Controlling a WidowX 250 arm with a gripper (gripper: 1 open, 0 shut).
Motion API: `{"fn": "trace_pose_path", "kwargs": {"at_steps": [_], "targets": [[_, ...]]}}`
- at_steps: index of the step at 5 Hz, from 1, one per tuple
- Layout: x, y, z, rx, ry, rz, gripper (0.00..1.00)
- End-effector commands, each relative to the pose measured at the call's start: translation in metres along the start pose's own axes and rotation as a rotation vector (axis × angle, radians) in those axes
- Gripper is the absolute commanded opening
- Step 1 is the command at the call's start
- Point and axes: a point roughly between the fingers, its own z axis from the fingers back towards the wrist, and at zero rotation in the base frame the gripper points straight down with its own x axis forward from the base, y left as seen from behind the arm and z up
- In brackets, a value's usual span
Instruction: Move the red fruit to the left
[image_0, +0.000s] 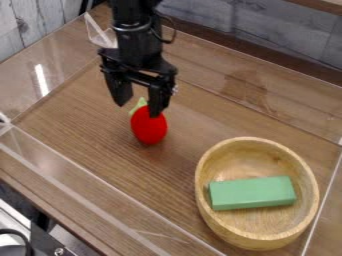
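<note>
Claw (138, 100) points down, jaws spread wide, gripping nothing. Strawberry (150, 128) sits on the wooden table (80, 130) just below its fingertips and slightly right, leafy top partly hidden behind them. Wooden bowl (227, 160) holding a green block (250, 192) lies well right of claw.

- Left of the red fruit (150, 128) the wooden counter (80, 120) is bare all the way to the clear acrylic wall (40, 75), so plenty of open room on that side.
- The tool (138, 101) hangs right above the fruit, prongs spread wide, pointing down and straddling its leafy top.
- The wooden bowl (258, 190) with the green block (251, 193) fills the near right corner, well apart from the fruit.
- Clear walls ring the whole counter; the front one (94, 190) runs low along the near edge.
</note>
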Motion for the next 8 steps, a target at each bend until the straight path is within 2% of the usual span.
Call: {"fn": "trace_pose_path", "kwargs": {"at_steps": [1, 3, 5, 7, 8], "targets": [[0.004, 0.003, 0.01, -0.004, -0.088, 0.058, 1.0], [0.018, 0.013, 0.003, -0.025, -0.111, 0.024, 1.0], [0.013, 0.005, -0.026, -0.035, -0.134, -0.011, 1.0], [0.01, -0.001, -0.027, -0.044, -0.155, 0.084, 1.0], [0.011, 0.003, -0.022, -0.046, -0.162, 0.132, 1.0]]}}
